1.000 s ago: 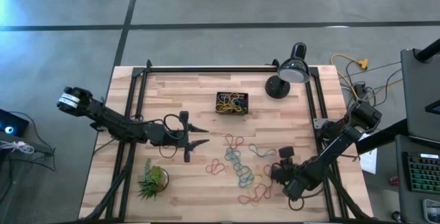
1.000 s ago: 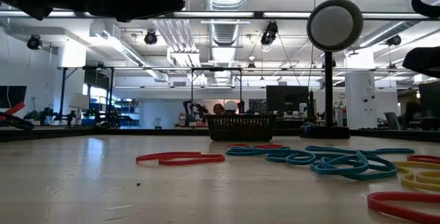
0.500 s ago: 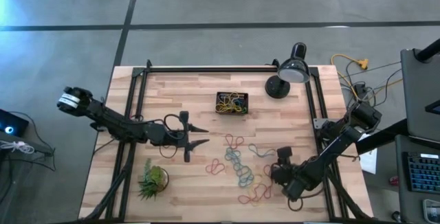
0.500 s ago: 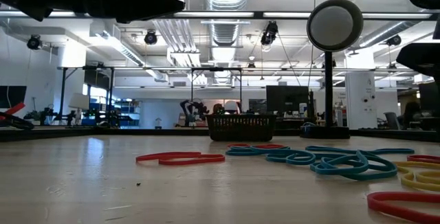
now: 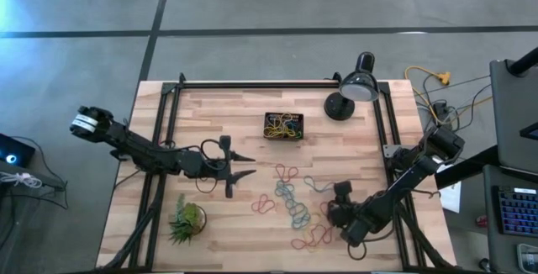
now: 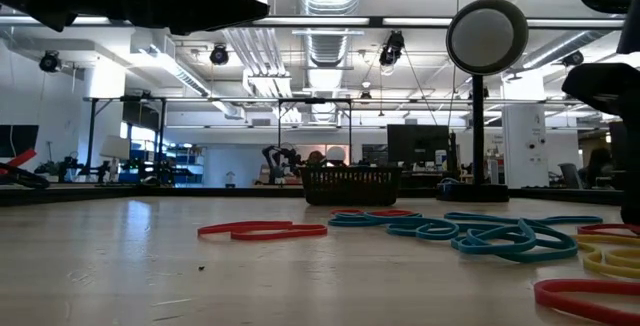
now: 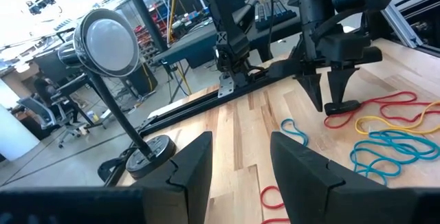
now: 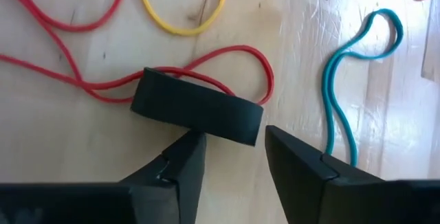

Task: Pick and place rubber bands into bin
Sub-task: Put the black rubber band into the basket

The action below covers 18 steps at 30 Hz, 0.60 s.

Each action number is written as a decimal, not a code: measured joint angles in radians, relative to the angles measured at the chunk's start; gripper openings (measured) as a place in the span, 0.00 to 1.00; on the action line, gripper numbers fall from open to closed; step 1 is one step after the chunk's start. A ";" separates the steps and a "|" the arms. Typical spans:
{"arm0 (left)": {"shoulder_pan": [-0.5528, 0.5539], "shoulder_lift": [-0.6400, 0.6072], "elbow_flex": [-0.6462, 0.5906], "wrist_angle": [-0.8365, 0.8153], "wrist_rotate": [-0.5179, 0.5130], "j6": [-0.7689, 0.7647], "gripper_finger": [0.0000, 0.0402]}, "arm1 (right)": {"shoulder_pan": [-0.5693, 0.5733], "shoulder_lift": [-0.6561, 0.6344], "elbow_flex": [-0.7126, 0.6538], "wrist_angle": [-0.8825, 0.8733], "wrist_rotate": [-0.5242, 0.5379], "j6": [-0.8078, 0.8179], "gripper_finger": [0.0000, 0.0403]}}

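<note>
Overhead, I see the bin point(image 5: 284, 126) mid-table holding tangled rubber bands; loose rubber bands point(image 5: 290, 200) lie nearer me. My right wrist view shows the right gripper point(image 8: 230, 141) parted beside a red band point(image 8: 234, 59). My left gripper point(image 5: 244, 166) hovers open.

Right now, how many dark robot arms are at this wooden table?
2. The left arm's gripper hovers open left of the loose coloured rubber bands; the right arm's gripper points down over a red band.
</note>
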 joint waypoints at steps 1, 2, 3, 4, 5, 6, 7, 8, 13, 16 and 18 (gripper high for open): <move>0.000 0.000 0.000 0.000 0.000 0.000 0.33 | 0.000 0.000 0.004 0.003 0.000 0.000 0.36; 0.000 0.000 0.000 0.000 0.000 0.000 0.33 | 0.000 0.001 0.009 0.007 0.000 0.000 0.35; 0.000 0.000 0.000 0.000 0.000 0.000 0.33 | 0.000 0.001 0.015 0.010 0.000 -0.001 0.35; 0.001 0.000 0.000 0.000 0.000 0.000 0.33 | 0.000 0.001 0.020 0.009 0.000 -0.005 0.34; 0.002 0.000 0.000 0.000 0.000 0.000 0.33 | 0.000 0.001 0.026 0.007 0.000 -0.011 0.33; 0.002 0.000 0.000 0.000 0.000 0.000 0.33 | 0.000 0.002 0.031 0.007 0.000 -0.019 0.33; 0.002 0.000 0.000 0.000 0.000 0.000 0.33 | 0.000 0.002 0.037 0.007 0.000 -0.028 0.33; 0.002 0.000 0.000 0.000 0.000 0.000 0.33 | 0.000 0.002 0.044 0.007 0.000 -0.036 0.32; 0.004 0.000 0.000 0.000 0.000 -0.001 0.33 | -0.001 0.002 0.061 0.010 0.002 -0.058 0.32; 0.004 0.000 0.000 0.000 0.000 -0.002 0.33 | -0.004 0.002 0.061 0.019 0.003 -0.058 0.31; 0.005 0.000 0.000 -0.001 0.000 -0.002 0.33 | -0.005 0.002 0.061 0.022 0.004 -0.056 0.30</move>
